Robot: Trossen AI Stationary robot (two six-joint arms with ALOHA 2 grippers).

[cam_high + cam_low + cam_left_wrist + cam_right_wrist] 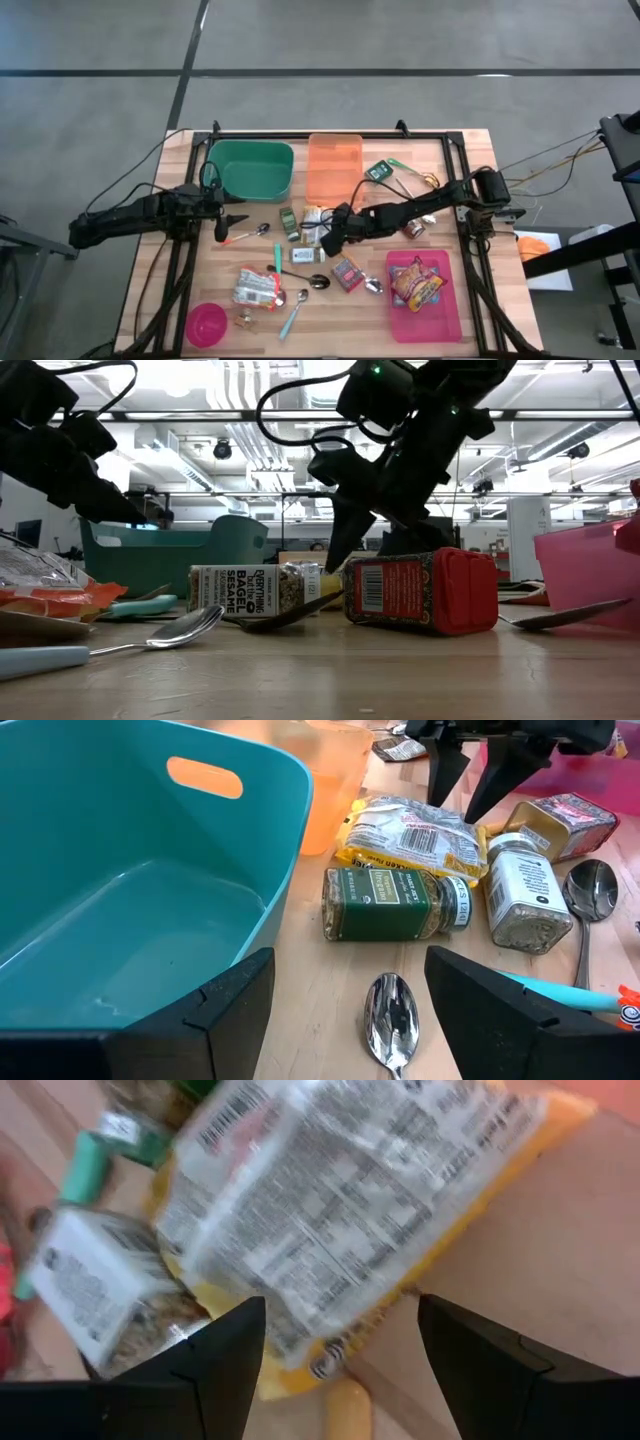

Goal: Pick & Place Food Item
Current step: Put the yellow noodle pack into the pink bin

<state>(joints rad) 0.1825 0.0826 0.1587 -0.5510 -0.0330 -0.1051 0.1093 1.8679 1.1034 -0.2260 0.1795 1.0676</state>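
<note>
My right pincer point(335, 1370) spread, hanging over yellow food packet point(340, 1210), tips either side of its near end, not pinching it. Packet flat on desk point(440, 200), mid-desk, just beside sesame jar point(308, 236) and green-label jar point(288, 224), below orange bin point(334, 168). My left pincer point(238, 222) spread, beside teal bin point(250, 170).

A clear seasoning jar point(255, 592) lying at centre-left of the low view carries a white label reading "EVERYTHING", "BAGEL" and "SESAME". Just right of it, the red tin point(420, 591) shows a barcode panel whose print is too small to read.
</note>
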